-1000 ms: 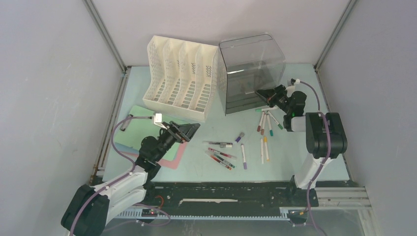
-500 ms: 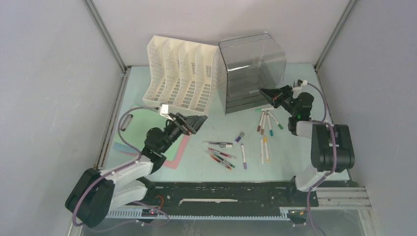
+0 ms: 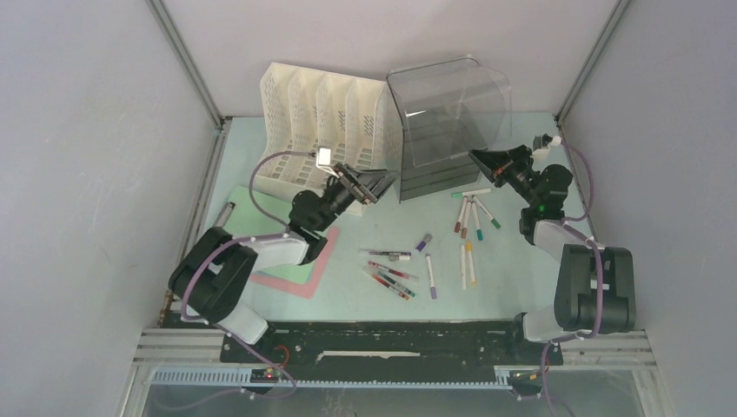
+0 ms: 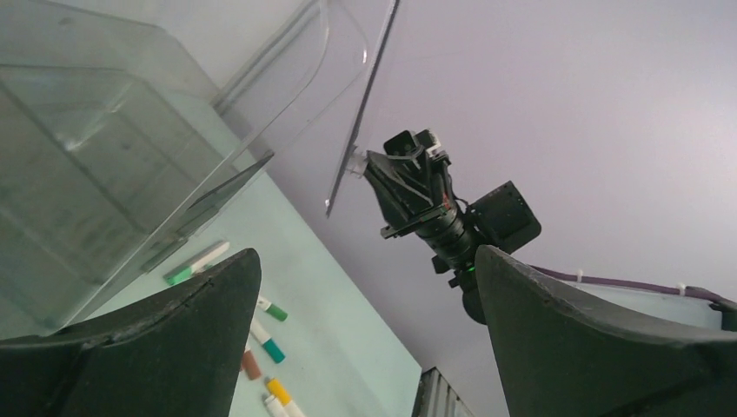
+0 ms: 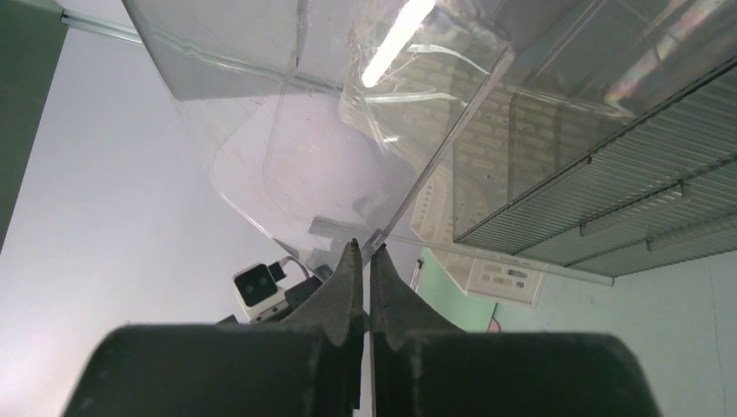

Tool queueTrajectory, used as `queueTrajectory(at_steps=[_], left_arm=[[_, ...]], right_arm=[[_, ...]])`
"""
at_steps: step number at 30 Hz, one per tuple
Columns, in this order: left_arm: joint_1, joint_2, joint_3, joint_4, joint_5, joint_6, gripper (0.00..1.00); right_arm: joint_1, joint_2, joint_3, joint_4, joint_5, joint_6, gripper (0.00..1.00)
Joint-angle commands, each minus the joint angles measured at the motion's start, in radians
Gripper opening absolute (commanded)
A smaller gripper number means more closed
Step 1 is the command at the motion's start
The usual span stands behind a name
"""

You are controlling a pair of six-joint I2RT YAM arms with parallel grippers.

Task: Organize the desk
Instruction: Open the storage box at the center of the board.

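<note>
The pale mint desk (image 3: 521, 269) holds a clear plastic cover (image 3: 445, 100) tilted up off a clear drawer unit (image 3: 433, 181) at the back. My right gripper (image 3: 483, 158) is shut on the cover's lower right edge, which shows as a thin clear panel (image 5: 408, 204) between its closed fingertips (image 5: 351, 261). My left gripper (image 3: 375, 181) is open and empty, hovering between the white file rack (image 3: 317, 130) and the drawer unit's left side. In the left wrist view (image 4: 367, 252) it faces the right gripper (image 4: 408, 178) and the cover's edge (image 4: 361, 104).
Several markers (image 3: 474, 217) lie right of centre and several pens (image 3: 395, 269) at centre front. A green clipboard (image 3: 256, 208) and a pink sheet (image 3: 304, 276) lie at the left under the left arm. Grey walls and aluminium rails edge the desk.
My left gripper has swung from over the clipboard up and back to the drawer unit's left side. My right gripper has risen to the right, tilting the clear cover up off the drawers.
</note>
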Motion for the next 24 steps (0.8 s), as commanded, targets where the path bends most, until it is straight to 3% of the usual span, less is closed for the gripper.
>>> queueTrajectory(at_steps=[1,7,14,17,24], left_arm=[[-0.029,0.064,0.098,0.062,-0.001,-0.031,0.99],[-0.051,0.128,0.209,-0.062,-0.01,-0.04,0.95],[-0.064,0.194,0.321,-0.186,-0.024,-0.036,0.78],[-0.066,0.212,0.355,-0.234,-0.036,-0.03,0.76],[-0.083,0.227,0.409,-0.261,-0.006,-0.004,0.57]], right_arm=[[-0.011,-0.037,0.01,0.075,0.008,0.006,0.0],[-0.017,-0.038,0.009,0.087,-0.001,0.008,0.0],[-0.022,-0.028,0.01,0.104,-0.009,0.012,0.0],[-0.022,-0.031,0.009,0.112,-0.01,0.009,0.0],[-0.024,-0.026,0.009,0.119,-0.016,0.006,0.0]])
